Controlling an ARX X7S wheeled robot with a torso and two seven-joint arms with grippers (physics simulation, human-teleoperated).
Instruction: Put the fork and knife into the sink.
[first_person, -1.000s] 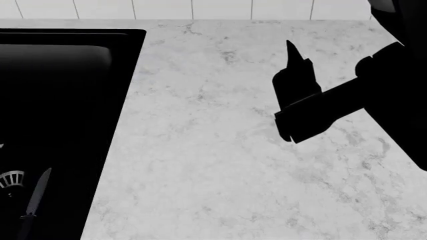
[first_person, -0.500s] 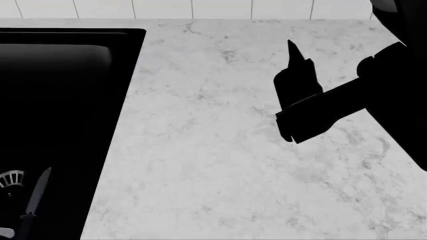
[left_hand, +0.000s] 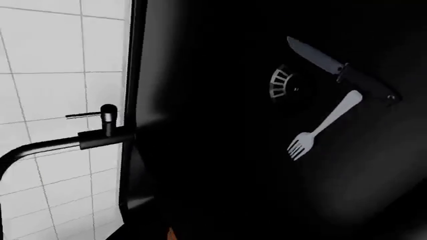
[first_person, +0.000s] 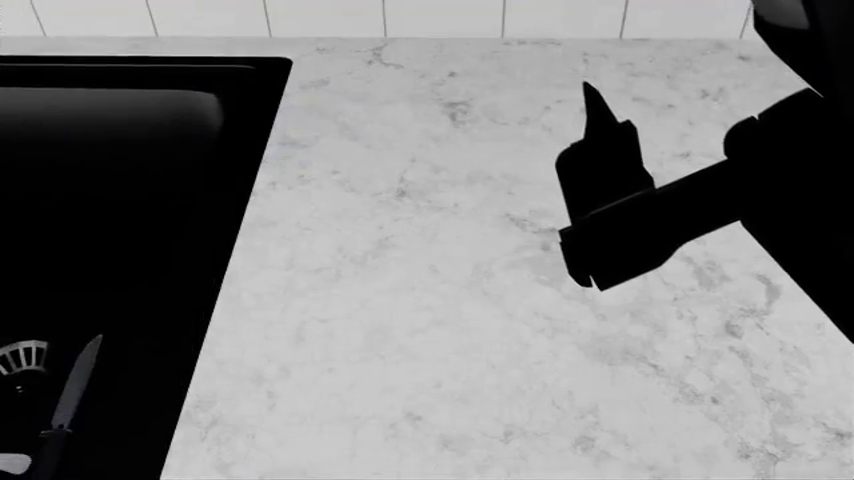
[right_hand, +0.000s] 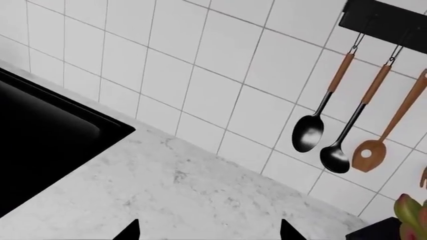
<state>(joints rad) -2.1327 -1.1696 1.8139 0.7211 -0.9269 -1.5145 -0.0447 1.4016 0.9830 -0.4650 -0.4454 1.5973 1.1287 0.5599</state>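
Fork and knife were seen lying on the floor of the black sink, the fork's handle touching the knife's black handle, beside the round drain strainer. The right pincer was held above the marble counter, its fingertips apart. The left pincer was not shown

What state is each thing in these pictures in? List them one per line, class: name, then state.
Fork: lying flat in the sink, handle end touching the knife.
Knife: lying flat in the sink beside the drain.
Sink: holds both pieces; no water visible.
Drain: uncovered.
Tap: not running.
Right gripper: open, empty, above the counter.
Left gripper: not in view.
Ladles: hanging on the wall rack.
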